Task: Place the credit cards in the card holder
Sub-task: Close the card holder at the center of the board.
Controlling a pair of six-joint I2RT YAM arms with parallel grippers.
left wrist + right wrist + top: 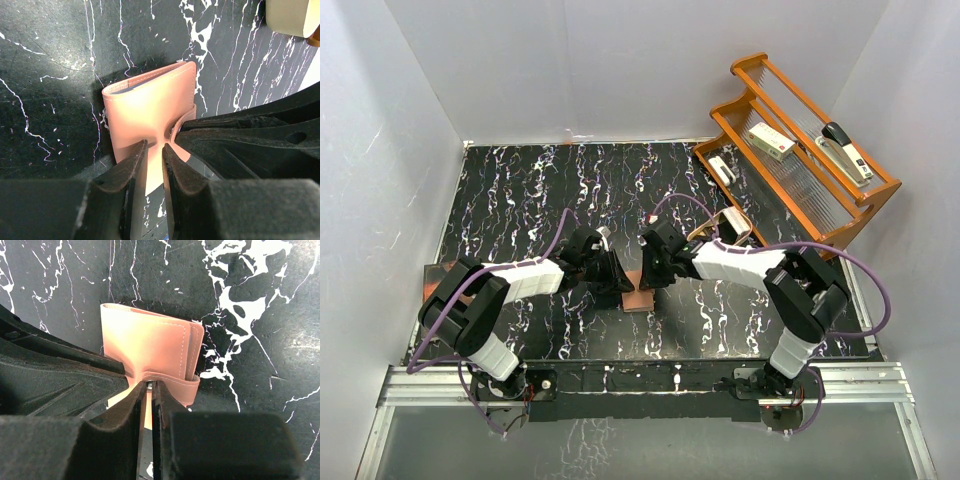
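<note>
Opening step in hand, by the look of it: card holder (150,100) folded shut, snap tab (175,385) wrapped round its edge, something blue-grey, likely a card, showing inside. Left claw (154,150) resting on the holder's broad face, no leather pinched between narrowly parted fingers. Right claw (150,386) all but closed, nipping the snap tab. Both claws tip to tip, with the holder directly ahead of and below them, midway between the two arms. Resting on the black marbled surface (520,200) or lifted just off it: cannot tell.

Next move, as a judgement: hold firm with the left, peel the tab away with the right to pop the snap, then swing the cover open to bare the pockets. Some risk of dragging the whole holder instead of unsnapping it, given any slack in the left claw's press. Credit cards not made out for certain in any view.

Long axis running away from each claw's fingertips, leaning slightly left as seen from the left claw. Tab side toward the right claw. Layered open edge at the end farthest from the left claw. Broad face turned toward both wrist cameras.
</note>
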